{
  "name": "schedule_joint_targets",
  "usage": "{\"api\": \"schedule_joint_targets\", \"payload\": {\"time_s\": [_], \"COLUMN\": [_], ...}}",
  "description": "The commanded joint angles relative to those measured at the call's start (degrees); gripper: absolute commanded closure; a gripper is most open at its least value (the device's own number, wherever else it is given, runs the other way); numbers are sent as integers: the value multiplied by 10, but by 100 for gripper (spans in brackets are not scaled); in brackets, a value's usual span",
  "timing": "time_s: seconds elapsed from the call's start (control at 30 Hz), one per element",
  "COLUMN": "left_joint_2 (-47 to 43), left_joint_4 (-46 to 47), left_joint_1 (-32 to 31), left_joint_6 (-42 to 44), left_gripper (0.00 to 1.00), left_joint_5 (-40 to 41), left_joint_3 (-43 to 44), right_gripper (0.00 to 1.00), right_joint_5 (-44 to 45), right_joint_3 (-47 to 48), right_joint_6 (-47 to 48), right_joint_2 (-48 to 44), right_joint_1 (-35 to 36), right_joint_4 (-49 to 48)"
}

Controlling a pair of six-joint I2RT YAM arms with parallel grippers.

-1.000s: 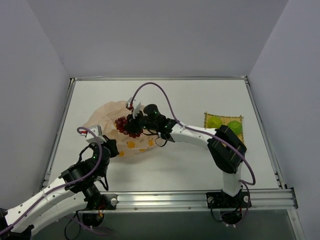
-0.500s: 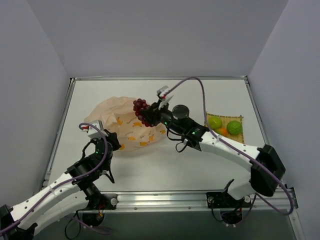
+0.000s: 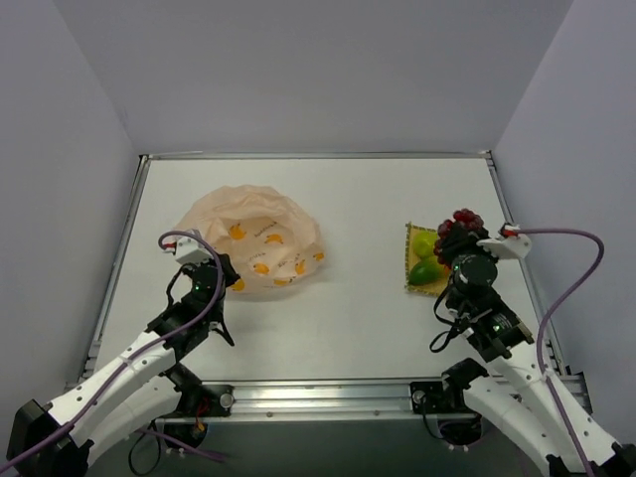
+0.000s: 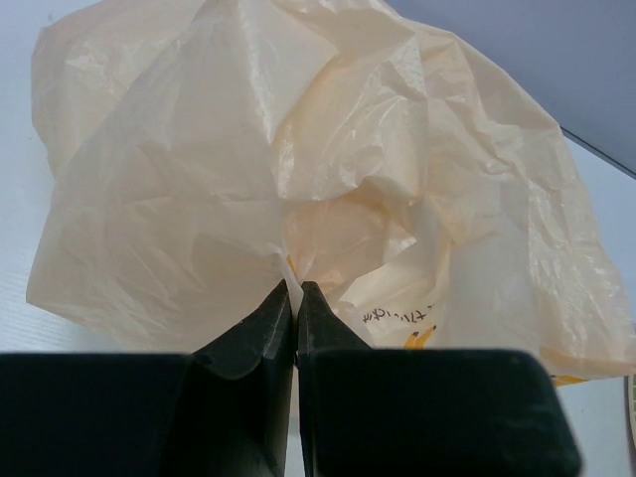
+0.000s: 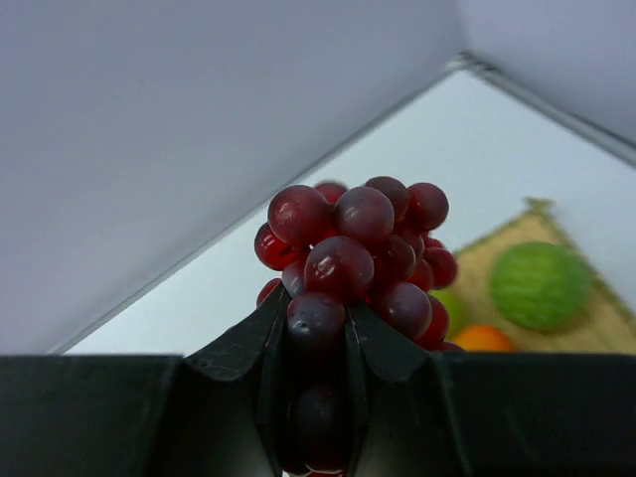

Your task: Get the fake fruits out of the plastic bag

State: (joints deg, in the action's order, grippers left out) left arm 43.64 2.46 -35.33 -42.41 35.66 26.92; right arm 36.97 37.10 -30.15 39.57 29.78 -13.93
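The peach plastic bag with banana prints lies crumpled at the left middle of the table. My left gripper sits at its near edge, shut on a thin fold of the bag; the pinch shows at the left gripper. My right gripper is shut on the dark purple grape bunch, held above the yellow mat. In the right wrist view the grapes bulge out between the right gripper jaws. A lime-green fruit and a green-and-orange one lie on the mat.
In the right wrist view, a round green fruit and an orange patch lie on the mat behind the grapes. The table's raised metal rim runs round the white surface. Grey walls close in on three sides.
My right arm has swung from the bag's mouth to the right, carrying the grape bunch over the mat. The bag has opened out wider. The left gripper has kept its hold.
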Motion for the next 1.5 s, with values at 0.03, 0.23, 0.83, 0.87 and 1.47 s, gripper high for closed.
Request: {"api": "schedule_joint_targets", "payload": {"time_s": [0.03,0.23,0.83,0.87,1.47], "left_joint_2": [-10,2,38,40,41], "left_joint_4": [52,71,112,117,108], "left_joint_1": [11,18,40,40,40], "left_joint_6": [6,6,15,16,34], "left_gripper": [98,98,98,98,98], "left_joint_5": [-14,-29,-60,-60,-60], "left_joint_3": [8,1,8,7,9], "right_gripper": [100,100,100,100,48], "right_joint_5": [166,181,136,133,12], "right_joint_3": [-51,-81,-143,-141,-170], "right_joint_6": [-114,-205,-347,-349,-305], "right_joint_2": [-70,-56,88,101,243], "right_joint_1": [-40,-110,-183,-186,-293], "right_joint_4": [137,210,95,83,-115]}}
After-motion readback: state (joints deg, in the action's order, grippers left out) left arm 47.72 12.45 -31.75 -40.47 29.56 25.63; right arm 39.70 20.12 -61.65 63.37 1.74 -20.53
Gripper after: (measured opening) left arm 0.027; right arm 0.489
